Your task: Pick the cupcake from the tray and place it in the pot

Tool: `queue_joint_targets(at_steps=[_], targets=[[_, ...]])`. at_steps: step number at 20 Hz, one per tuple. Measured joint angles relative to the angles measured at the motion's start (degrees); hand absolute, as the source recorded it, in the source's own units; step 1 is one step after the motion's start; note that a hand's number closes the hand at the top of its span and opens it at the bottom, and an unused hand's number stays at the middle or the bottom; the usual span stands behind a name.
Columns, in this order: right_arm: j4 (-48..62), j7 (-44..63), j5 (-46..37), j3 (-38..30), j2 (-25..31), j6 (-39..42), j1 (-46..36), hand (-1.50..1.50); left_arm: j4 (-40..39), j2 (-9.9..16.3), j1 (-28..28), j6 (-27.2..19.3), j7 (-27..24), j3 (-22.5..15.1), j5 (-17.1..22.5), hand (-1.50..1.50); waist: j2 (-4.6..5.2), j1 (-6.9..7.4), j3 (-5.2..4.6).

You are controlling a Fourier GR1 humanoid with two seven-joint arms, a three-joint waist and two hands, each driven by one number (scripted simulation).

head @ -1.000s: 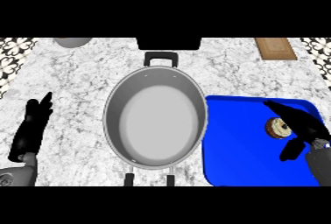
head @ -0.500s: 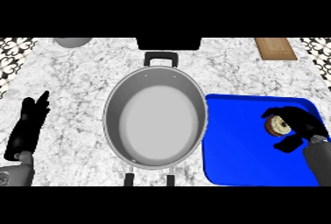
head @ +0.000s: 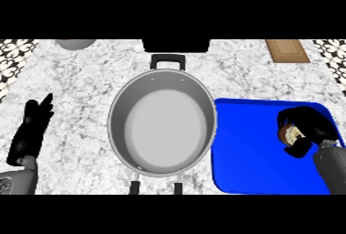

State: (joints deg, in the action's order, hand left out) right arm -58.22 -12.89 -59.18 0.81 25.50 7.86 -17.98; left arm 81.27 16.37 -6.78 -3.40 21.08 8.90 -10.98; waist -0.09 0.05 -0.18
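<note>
The cupcake (head: 293, 134) sits on the blue tray (head: 253, 155) at the right, its pale top partly showing. My right hand (head: 312, 123) is curled round it, fingers arching over its far side and thumb below it. The large grey oval pot (head: 162, 122) stands in the middle of the marble counter, with nothing inside and black handles at its far and near ends. My left hand (head: 30, 130) rests open at the left edge, fingers pointing up.
A wooden board (head: 287, 49) lies at the back right. A grey bowl (head: 74, 43) shows at the back left and a black object (head: 175, 45) sits behind the pot. The tray lies close against the pot's right side.
My right hand has closed over the cupcake, fingers curling round it. The left hand has stayed still.
</note>
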Motion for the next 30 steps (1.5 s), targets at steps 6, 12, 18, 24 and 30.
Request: queue_joint_targets(at_steps=[6,12,18,24,30], targets=[[-8.9,1.35,-0.03,-1.07,-0.32,-0.27,5.24,1.5,0.8,-0.55,1.66,0.44,-0.96,0.44,-0.57,0.0,0.0,-0.13,0.13],[-23.77,4.93,0.25,-2.85,1.34,2.1,14.25,1.5,1.53,-0.16,0.81,1.1,0.98,1.21,-0.53,0.0,-0.06,-0.55,0.16],[-39.75,7.53,4.73,-6.62,-0.8,1.31,18.6,1.5,1.45,-0.35,0.99,0.75,1.18,1.35,-0.98,0.0,-0.24,-1.15,0.14],[-55.1,6.93,14.82,-10.15,-4.58,1.41,18.48,1.5,2.17,-0.11,2.77,1.49,0.09,2.06,-0.13,0.0,-0.44,-1.22,0.14],[-69.9,14.48,22.55,-12.12,-5.8,6.33,14.12,1.5,2.72,-0.29,1.8,1.57,1.18,1.52,-0.67,0.0,-0.24,-0.74,0.13]])
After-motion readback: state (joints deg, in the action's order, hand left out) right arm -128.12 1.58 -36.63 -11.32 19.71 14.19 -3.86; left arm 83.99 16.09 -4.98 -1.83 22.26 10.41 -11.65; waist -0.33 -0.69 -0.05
